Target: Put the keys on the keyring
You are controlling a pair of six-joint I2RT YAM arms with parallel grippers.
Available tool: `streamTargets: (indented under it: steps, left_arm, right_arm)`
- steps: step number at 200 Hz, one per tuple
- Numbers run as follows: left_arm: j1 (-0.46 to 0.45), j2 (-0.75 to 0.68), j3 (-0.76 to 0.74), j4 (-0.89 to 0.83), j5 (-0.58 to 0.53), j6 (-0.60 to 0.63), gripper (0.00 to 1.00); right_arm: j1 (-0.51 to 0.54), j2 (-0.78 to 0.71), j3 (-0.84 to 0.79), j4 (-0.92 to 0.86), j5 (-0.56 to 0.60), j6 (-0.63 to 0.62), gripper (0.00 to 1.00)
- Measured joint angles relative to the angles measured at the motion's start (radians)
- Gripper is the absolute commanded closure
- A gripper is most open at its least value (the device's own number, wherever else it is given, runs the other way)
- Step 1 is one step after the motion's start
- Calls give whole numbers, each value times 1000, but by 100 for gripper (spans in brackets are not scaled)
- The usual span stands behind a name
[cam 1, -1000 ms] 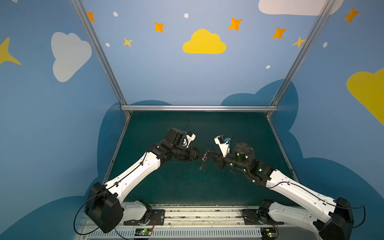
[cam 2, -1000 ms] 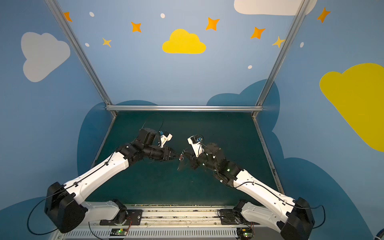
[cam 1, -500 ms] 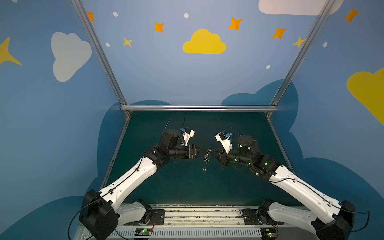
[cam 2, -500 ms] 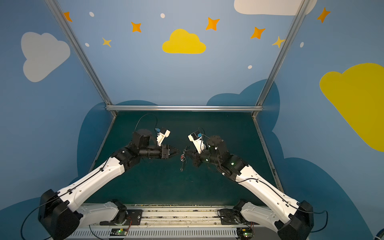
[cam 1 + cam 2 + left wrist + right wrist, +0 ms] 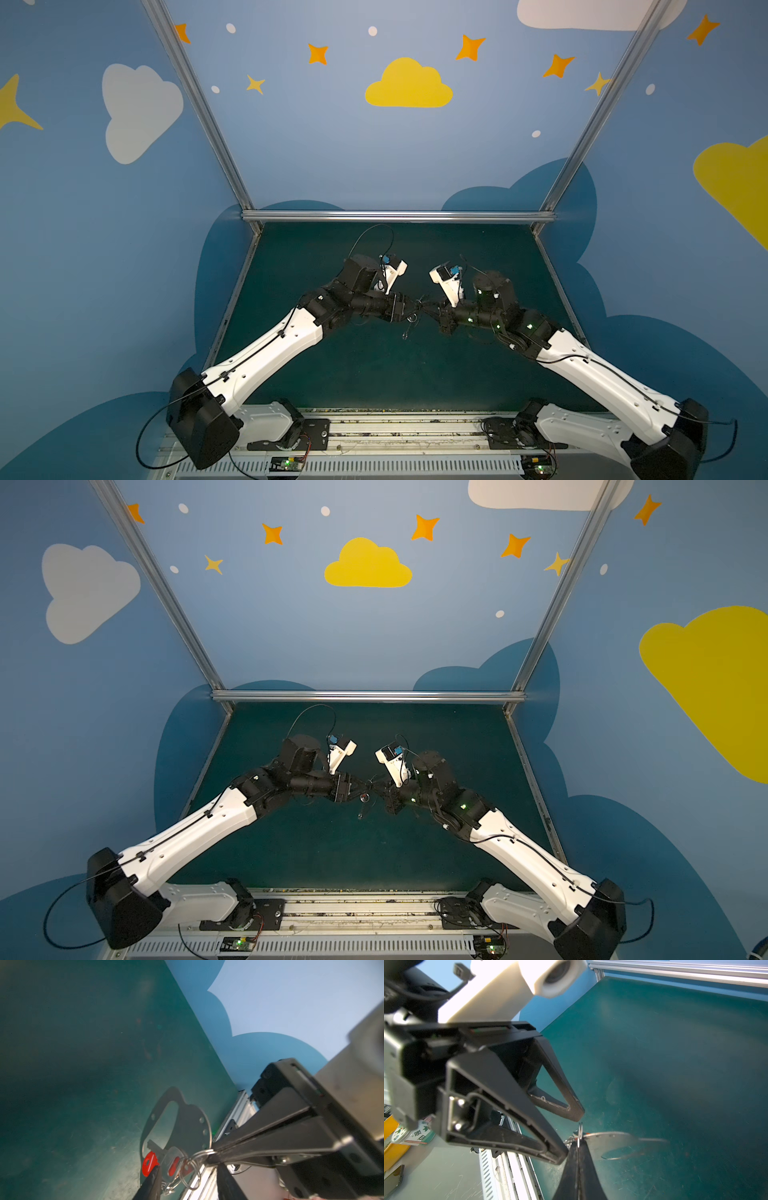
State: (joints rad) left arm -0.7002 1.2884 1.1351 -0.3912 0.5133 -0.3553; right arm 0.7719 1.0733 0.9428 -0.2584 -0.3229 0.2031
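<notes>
We are looking at two arms meeting tip to tip above the middle of the green mat, as both top views are showing. The right gripper is pressing its jaws fully together on the keyring, a thin silver wire loop, and is holding it in the air. In the right wrist view the loop is standing edge-on at those closed tips.

Further wire rings and the grey holed plate are hanging from that pinch point. The keys, a small silver key with a red-orange tag, are bunching just beside the loop, with the blade showing across the plate's large opening. Whether the key is threaded onto the loop, we cannot tell.

The left gripper is standing partly open, its two fingers straddling the hanging bunch, one on each side. One finger is sitting right against the red tag, but we are seeing nothing clamped between the pair.
</notes>
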Motion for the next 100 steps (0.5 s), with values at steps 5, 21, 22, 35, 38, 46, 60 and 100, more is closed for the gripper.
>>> streamTargets:
  steps: [5,21,22,35,38,46,60,100]
  left_arm:
    - [-3,2,2,-9,-9,5,61]
    - [-7,6,2,-28,-29,14,65]
    - [-7,6,2,-29,-30,14,65]
    - [-8,11,4,-38,-34,20,69]
    - [-8,12,6,-40,-34,23,69]
    - [-8,15,8,-40,-34,24,70]
    - [-9,19,11,-41,-34,25,73]
    - [-10,21,13,-43,-30,31,80]
  right_arm:
    - [-1,0,0,0,1,0,100]
    - [-3,0,0,1,0,0,100]
    - [-3,0,0,1,0,0,100]
    - [-5,0,0,2,0,1,100]
    - [-5,0,0,2,0,1,100]
    - [-5,0,0,3,0,2,100]
    - [-7,0,0,9,0,2,100]
    - [-11,0,0,22,0,3,100]
